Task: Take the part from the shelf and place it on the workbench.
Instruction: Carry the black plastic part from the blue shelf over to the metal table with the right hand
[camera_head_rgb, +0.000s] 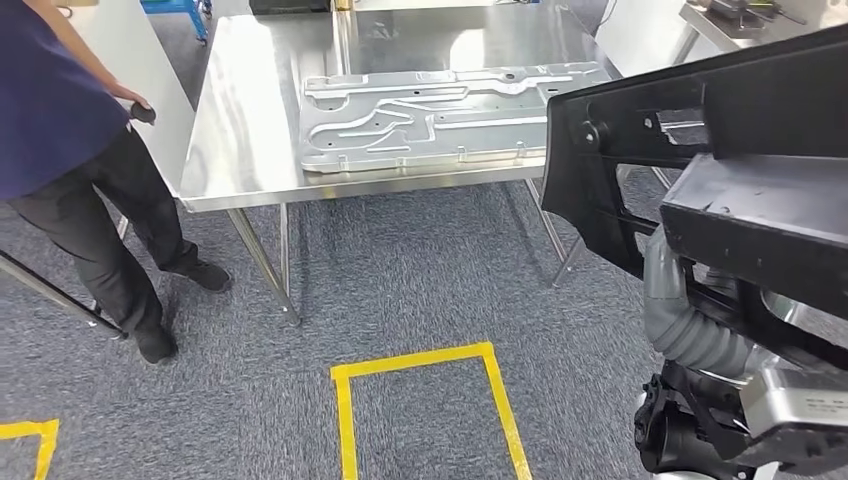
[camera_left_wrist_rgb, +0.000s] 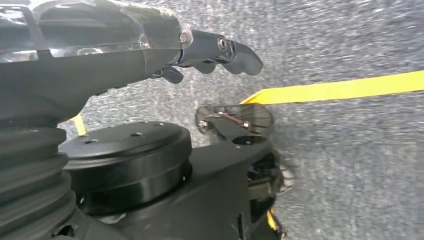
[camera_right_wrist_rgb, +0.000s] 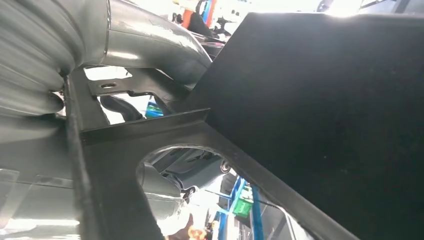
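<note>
On your far left, one person stood by the corner of the one steel workbench, a small dark object in the hand resting near its edge. One pressed silver panel lay flat on the bench top. On the grey carpet before the bench you had one open rectangle of yellow tape, and one more corner of tape at the lower left. Your left hand hung over the carpet, its fingers curled loosely inward and holding nothing. To the right, the one black part was up in the air beside the bench, off its right end and not yet on it. Your right hand sat against the part's frame; whether its fingers were closed around it I cannot tell.
</note>
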